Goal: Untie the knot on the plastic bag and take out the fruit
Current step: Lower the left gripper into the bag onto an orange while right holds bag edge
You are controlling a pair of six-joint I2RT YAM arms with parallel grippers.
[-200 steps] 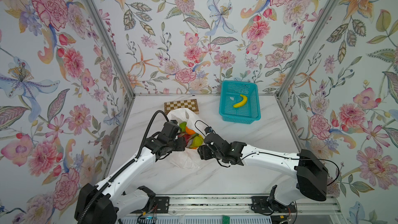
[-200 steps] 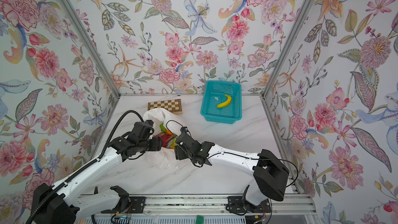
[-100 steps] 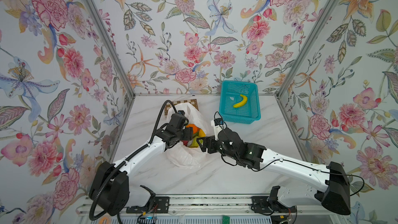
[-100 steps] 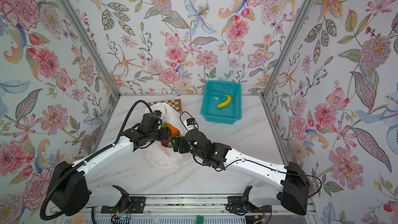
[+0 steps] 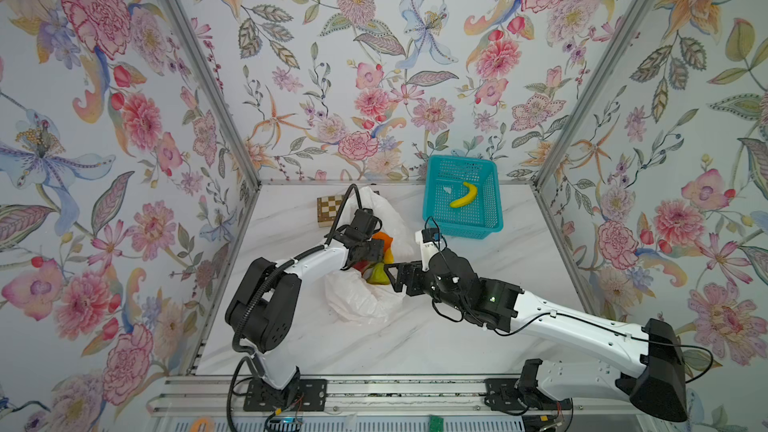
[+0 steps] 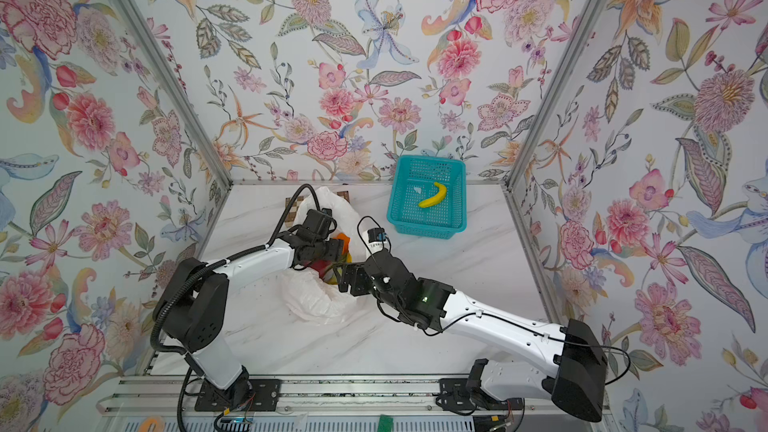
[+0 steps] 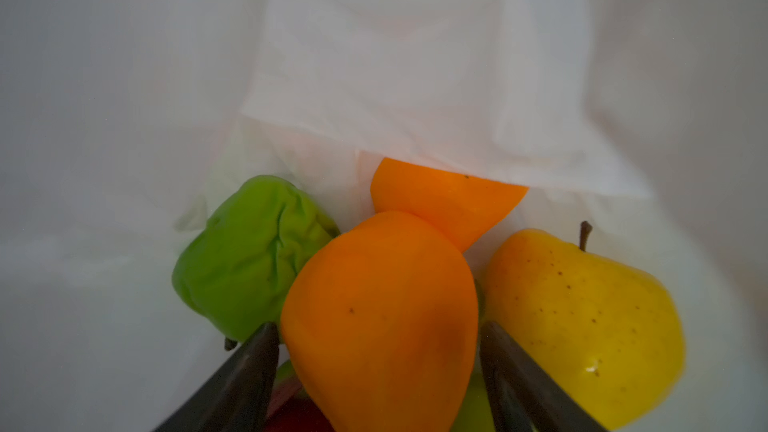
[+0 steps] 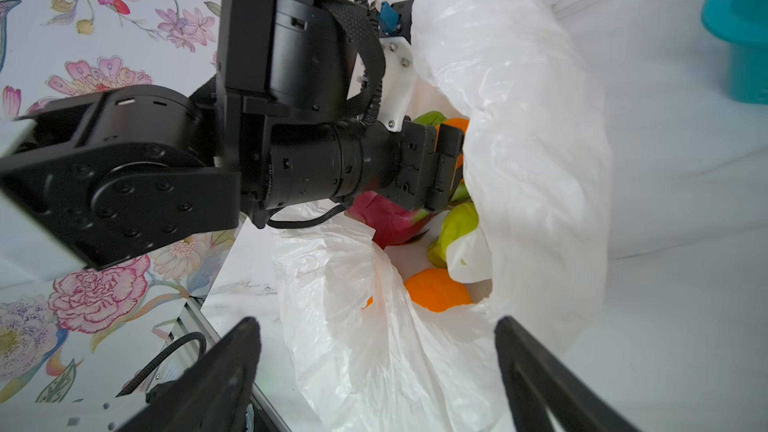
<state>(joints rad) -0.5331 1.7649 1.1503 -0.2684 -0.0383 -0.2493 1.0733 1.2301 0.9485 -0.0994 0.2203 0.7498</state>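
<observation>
My left claw (image 7: 378,326) stands wide astride an orange (image 7: 374,276) inside the plastic bag (image 5: 361,297), 9 o'clock of desk (image 5: 457,338) centre; right claw (image 8: 377,320) gapes empty. I'd seat deeper, then close gently.

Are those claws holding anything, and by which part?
The left end effector straddles the sides of an orange inside the bag; whether it grips cannot be told. The right end effector is open and empty.

Lab robot test cell: white marble-pattern tabletop (image 5: 374,351) boxed by floral-wallpaper panels (image 5: 374,56) on aluminium posts (image 5: 200,68); two white-and-black arms (image 5: 561,326) bolted to slotted aluminium rail (image 5: 395,393)
</observation>
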